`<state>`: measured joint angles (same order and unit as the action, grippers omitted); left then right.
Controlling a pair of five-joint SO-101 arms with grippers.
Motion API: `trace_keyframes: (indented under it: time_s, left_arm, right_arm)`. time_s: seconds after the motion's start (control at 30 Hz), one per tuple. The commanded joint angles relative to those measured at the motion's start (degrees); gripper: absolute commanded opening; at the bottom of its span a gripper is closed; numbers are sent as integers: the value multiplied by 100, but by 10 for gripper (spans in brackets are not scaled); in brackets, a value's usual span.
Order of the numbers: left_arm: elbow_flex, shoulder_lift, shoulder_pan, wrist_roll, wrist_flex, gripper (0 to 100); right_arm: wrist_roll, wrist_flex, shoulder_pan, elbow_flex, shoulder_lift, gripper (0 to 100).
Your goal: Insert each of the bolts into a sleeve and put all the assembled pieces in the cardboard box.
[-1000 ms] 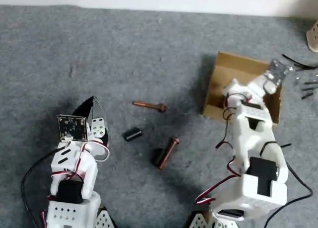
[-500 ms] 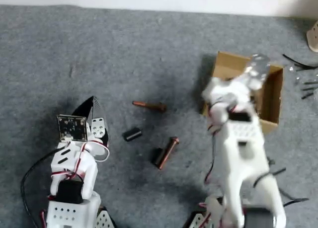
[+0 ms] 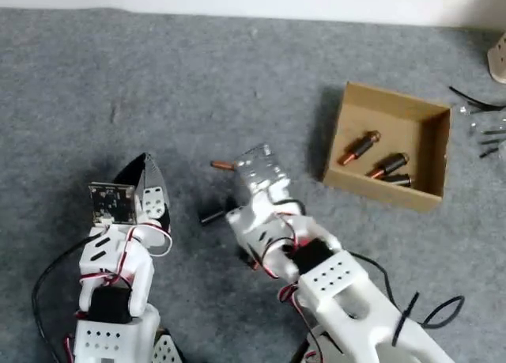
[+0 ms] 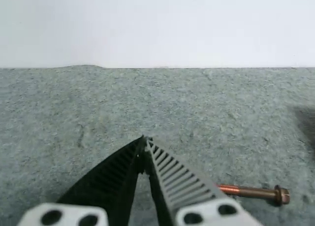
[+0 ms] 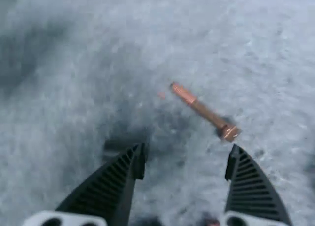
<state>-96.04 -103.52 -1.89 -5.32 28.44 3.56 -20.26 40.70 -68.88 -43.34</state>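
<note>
Cardboard box (image 3: 378,190) near the table's right edge holds three sleeved bolts (image 3: 360,148). Mid-table, the right end effector (image 5: 188,148) hangs with its fingers spread wide over a loose copper bolt (image 5: 204,112). A black sleeve (image 3: 209,216) lies just beside it. The left end effector (image 4: 146,143) sits pinched together toward the table's near left corner.
</note>
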Motion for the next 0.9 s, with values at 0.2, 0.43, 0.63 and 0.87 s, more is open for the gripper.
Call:
trace_keyframes:
  time_s: [0.2,0.43,0.63,0.87]
  left_arm:
    - [-119,-13,-409,9,-26,11]
    - [-119,-48,-593,0,-26,11]
    - [-119,-57,-593,9,-26,11]
    - [-119,-57,-593,9,-35,11]
  right_arm:
    - [2084,-1253,690,1675,1745,87]
    - [2602,-1745,690,3459,3767,89]
    - [2945,-1991,708,4400,4602,89]
    - [3156,-2000,716,4347,5007,89]
